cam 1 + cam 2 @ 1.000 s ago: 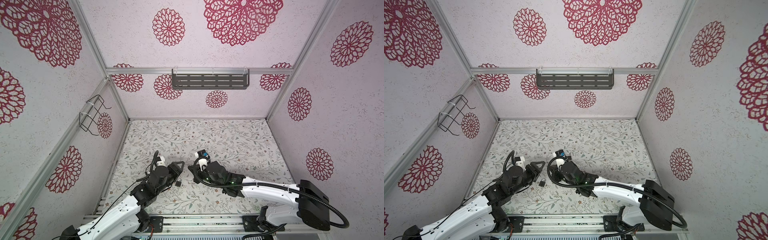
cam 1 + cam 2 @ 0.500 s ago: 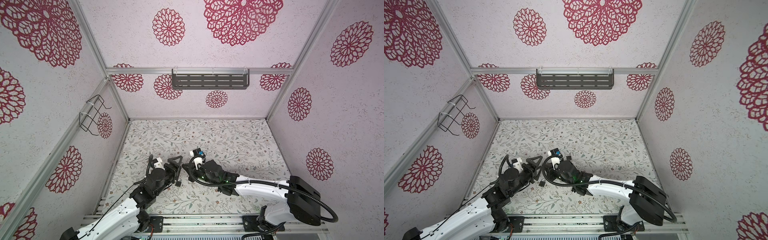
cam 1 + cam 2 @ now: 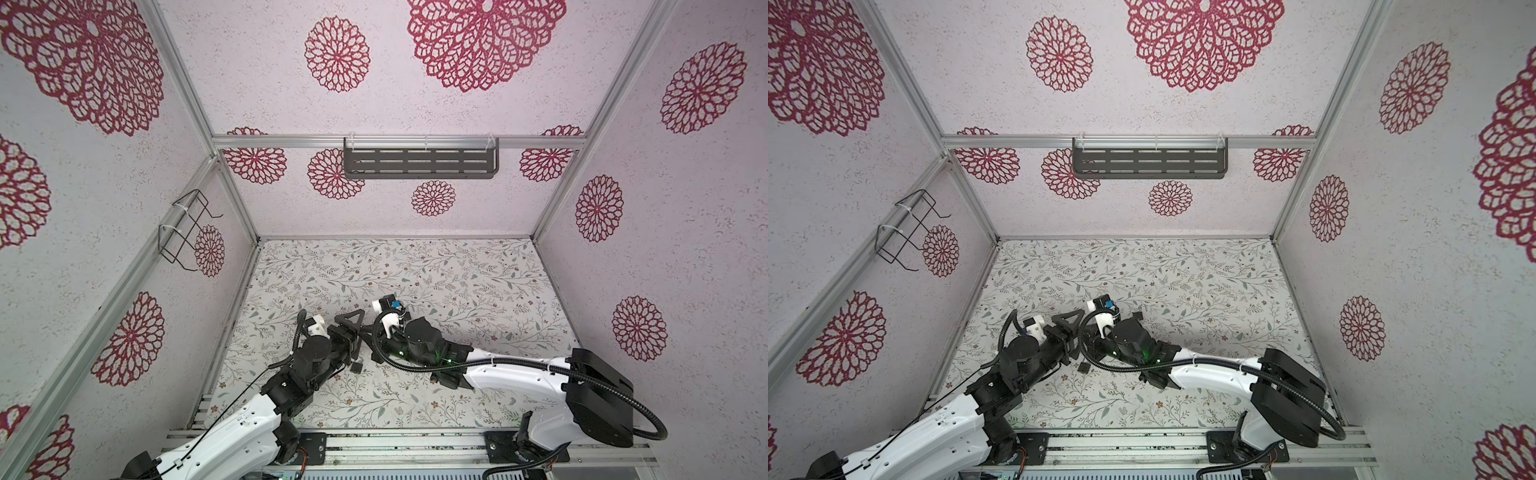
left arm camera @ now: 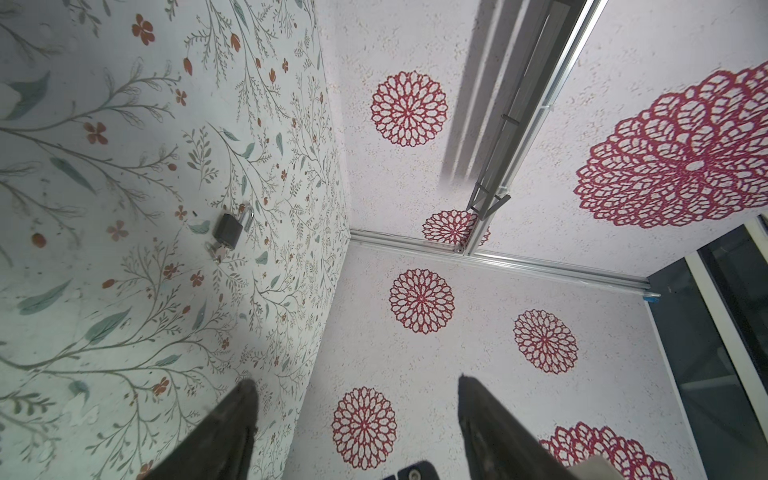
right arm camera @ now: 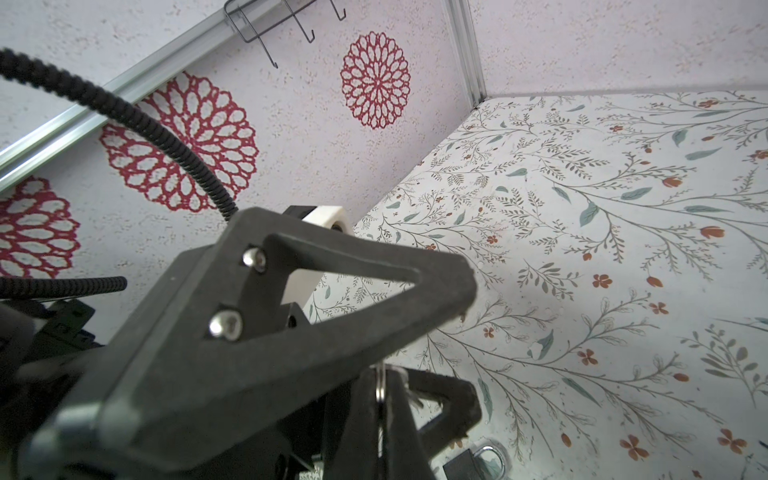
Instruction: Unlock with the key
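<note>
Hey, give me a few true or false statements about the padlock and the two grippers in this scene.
The padlock lies on the floral table. True.
The left gripper is shut on the padlock. False: it is open and empty.
The right gripper pinches a key ring. True.
The padlock's shackle is red. False: it is silvery.

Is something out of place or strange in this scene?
The padlock lies loose on the table, held by nothing; the left gripper is open and empty, so nothing steadies it for unlocking.
</note>
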Available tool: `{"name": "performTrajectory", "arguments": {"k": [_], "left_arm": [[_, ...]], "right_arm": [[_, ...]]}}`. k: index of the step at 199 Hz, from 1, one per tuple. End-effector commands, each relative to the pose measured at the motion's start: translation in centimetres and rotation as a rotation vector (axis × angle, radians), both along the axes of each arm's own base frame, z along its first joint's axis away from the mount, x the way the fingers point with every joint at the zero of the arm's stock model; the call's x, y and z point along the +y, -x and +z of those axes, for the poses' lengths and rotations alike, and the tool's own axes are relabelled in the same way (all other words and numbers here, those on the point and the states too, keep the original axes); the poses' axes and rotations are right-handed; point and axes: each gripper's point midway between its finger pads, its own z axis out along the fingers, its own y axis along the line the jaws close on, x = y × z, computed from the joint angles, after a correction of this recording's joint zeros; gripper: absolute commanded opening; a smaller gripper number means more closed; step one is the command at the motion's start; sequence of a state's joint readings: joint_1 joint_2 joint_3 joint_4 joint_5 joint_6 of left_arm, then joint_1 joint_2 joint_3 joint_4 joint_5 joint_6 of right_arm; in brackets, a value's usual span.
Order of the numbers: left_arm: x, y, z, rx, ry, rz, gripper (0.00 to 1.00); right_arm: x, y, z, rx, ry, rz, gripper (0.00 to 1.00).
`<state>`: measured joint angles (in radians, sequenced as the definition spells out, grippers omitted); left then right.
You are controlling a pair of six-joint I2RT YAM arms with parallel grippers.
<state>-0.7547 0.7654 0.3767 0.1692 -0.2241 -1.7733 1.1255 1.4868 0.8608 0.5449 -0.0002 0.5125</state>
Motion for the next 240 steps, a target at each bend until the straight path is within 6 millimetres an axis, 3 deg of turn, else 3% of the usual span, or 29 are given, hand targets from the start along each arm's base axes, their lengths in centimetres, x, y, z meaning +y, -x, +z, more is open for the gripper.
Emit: {"name": "performTrajectory", "arguments": {"k": [1,169,240], "left_arm": [[0.5,-0.4,1.3,-0.033,0.032,0.04,0.75],[2.0,-0.1,0.1,-0.008,0.048,0.096,0.3],[2.2,-0.1,-0.4,0.005,0.048,0.105,0.18]], "right_arm": [[0.4,0.1,1.9,-0.044,-0.054,0.028,0.0],[-1.7,0.3,2.5,-0.076,-0.055,-0.015,0.0],[-2.3,0.1,2.5,-0.085,-0.048,-0.036,0.0]]}}
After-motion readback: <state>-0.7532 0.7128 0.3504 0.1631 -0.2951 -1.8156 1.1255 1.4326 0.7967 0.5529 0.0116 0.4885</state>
